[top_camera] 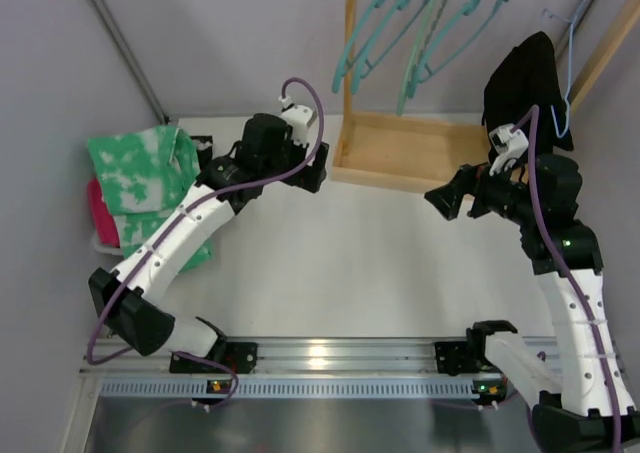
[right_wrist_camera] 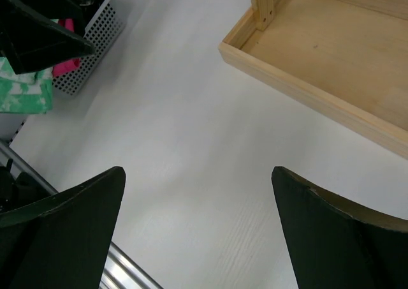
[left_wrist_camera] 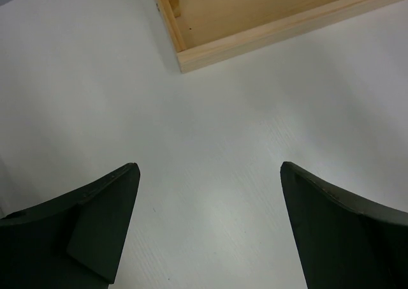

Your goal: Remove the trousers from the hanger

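Observation:
The black trousers [top_camera: 525, 78] hang at the back right on a thin light-blue wire hanger [top_camera: 570, 68], whose lower loop shows at their right edge. My right gripper [top_camera: 448, 199] is open, high over the table and left of the trousers, apart from them. In the right wrist view the gripper [right_wrist_camera: 197, 171] holds nothing, only white table between its fingers. My left gripper [top_camera: 314, 169] is open near the wooden rack's left corner. Seen from the left wrist, that gripper [left_wrist_camera: 209, 169] is empty too. Neither wrist view shows the trousers or the hanger.
A wooden rack with a tray base [top_camera: 400, 153] stands at the back, with teal plastic hangers [top_camera: 420, 28] on its rail. A green-and-white cloth [top_camera: 140, 173] and a pink cloth [top_camera: 102, 208] lie in a white basket [right_wrist_camera: 89, 59] at the left. A metal rail [top_camera: 320, 358] runs along the near edge.

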Tool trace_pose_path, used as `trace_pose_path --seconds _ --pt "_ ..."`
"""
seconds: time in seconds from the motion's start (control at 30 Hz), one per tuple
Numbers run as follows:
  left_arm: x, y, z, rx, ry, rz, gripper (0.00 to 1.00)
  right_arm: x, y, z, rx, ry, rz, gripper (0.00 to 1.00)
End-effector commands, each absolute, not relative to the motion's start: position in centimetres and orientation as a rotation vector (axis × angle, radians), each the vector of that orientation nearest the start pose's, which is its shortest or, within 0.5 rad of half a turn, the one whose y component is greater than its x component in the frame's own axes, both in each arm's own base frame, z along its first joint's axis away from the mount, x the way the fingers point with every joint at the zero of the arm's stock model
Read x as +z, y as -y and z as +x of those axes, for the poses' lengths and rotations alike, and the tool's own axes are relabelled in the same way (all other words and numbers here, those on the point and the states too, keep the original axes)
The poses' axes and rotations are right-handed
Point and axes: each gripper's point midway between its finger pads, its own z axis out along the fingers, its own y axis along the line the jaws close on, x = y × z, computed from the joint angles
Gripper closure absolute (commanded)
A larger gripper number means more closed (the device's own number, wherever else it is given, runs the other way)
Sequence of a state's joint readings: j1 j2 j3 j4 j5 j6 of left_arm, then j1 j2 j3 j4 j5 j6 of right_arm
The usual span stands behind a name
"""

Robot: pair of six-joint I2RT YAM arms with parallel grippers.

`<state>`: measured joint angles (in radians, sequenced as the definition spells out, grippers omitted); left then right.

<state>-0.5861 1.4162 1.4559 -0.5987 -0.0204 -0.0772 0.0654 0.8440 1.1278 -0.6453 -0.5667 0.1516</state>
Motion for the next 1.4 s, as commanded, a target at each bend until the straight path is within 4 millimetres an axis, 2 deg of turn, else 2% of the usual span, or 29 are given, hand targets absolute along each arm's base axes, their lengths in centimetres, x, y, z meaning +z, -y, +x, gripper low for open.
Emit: trace_pose_path --seconds 0.0,0.07,0.1,0.2,0.23,0.3,0.33,0.4,0.43,0.53,0.6,0.67,0.73,0.87,0.9,0.93,1.0,1.03,1.1,1.13,1.17,1.2,1.37 --pt "32.2 22.3 35.5 -0.404 -1.979 0.464 0.02 35.0 -11.7 23.9 0.667 -1.829 -0.357 0.01" --pt "33.8 23.1 34.8 -0.53 -1.95 0.513 0.02 36.2 -11.8 23.6 0.664 -1.797 -0.367 0.01" --pt "34.3 22.3 35.1 -0.566 -1.944 0.495 0.02 36.6 -11.8 23.6 0.665 -1.792 -0.366 0.01" --pt "35.8 21.5 35.0 -0.713 -1.932 0.457 0.02 39.0 -11.4 23.9 0.649 -1.745 -0.347 0.0" --pt "36.3 19.9 35.6 -0.697 -1.929 0.4 0.02 40.4 -11.1 24.0 0.634 -1.715 -0.343 0.0" --pt "37.3 18.0 35.8 -0.632 -1.901 0.36 0.02 42.0 -10.5 24.3 0.599 -1.685 -0.316 0.01" --pt "37.6 17.5 35.7 -0.604 -1.891 0.35 0.02 43.6 -10.0 24.4 0.576 -1.65 -0.3 0.0" --pt "38.4 16.2 35.3 -0.554 -1.863 0.336 0.02 45.5 -9.4 24.5 0.547 -1.607 -0.258 0.01" --pt "38.6 15.4 35.3 -0.522 -1.857 0.311 0.02 46.9 -8.3 24.6 0.515 -1.577 -0.219 0.01" --pt "39.4 13.5 34.9 -0.467 -1.832 0.263 0.02 49.5 -7.0 24.9 0.488 -1.53 -0.133 0.01" --pt "40.0 12.4 34.6 -0.446 -1.812 0.247 0.02 50.4 -6.2 25.2 0.472 -1.525 -0.078 0.01" --pt "40.5 11.8 34.4 -0.454 -1.801 0.224 0.02 51.8 -4.9 25.9 0.427 -1.505 -0.031 0.01" --pt "41.1 10.3 34.0 -0.437 -1.783 0.187 0.02 53.1 -3.9 26.7 0.376 -1.489 -0.013 0.0" --pt "41.3 8.8 33.1 -0.415 -1.766 0.16 0.02 54.4 -1.7 29.2 0.296 -1.503 0.042 0.01" --pt "41.6 8.5 32.6 -0.404 -1.753 0.155 0.02 54.4 -1.5 29.7 0.302 -1.519 0.054 0.0" --pt "41.6 8.2 32.5 -0.393 -1.752 0.147 0.02 55.3 -0.4 30.6 0.289 -1.512 0.074 0.01" --pt "41.3 7.5 32.1 -0.365 -1.753 0.12 0.02 55.7 0.0 31.5 0.331 -1.527 0.086 0.01" --pt "41.1 7.3 32.1 -0.355 -1.756 0.118 0.02 56.5 1.5 32.5 0.317 -1.518 0.116 0.03" --pt "41.2 7.0 31.8 -0.343 -1.748 0.108 0.02 56.9 2.1 33.0 0.36 -1.524 0.125 0.07" --pt "41.3 7.0 31.7 -0.341 -1.745 0.111 0.02 57.2 3.6 33.7 0.345 -1.517 0.151 0.08" --pt "41.2 7.0 31.6 -0.344 -1.745 0.11 0.02 57.3 3.7 33.8 0.379 -1.517 0.156 0.09" --pt "41.2 7.0 31.5 -0.343 -1.745 0.112 0.02 57.5 4.8 34.1 0.369 -1.508 0.171 0.1" --pt "41.1 6.9 31.7 -0.342 -1.748 0.104 0.02 54.9 7.6 36.6 0.428 -1.555 0.253 0.12"
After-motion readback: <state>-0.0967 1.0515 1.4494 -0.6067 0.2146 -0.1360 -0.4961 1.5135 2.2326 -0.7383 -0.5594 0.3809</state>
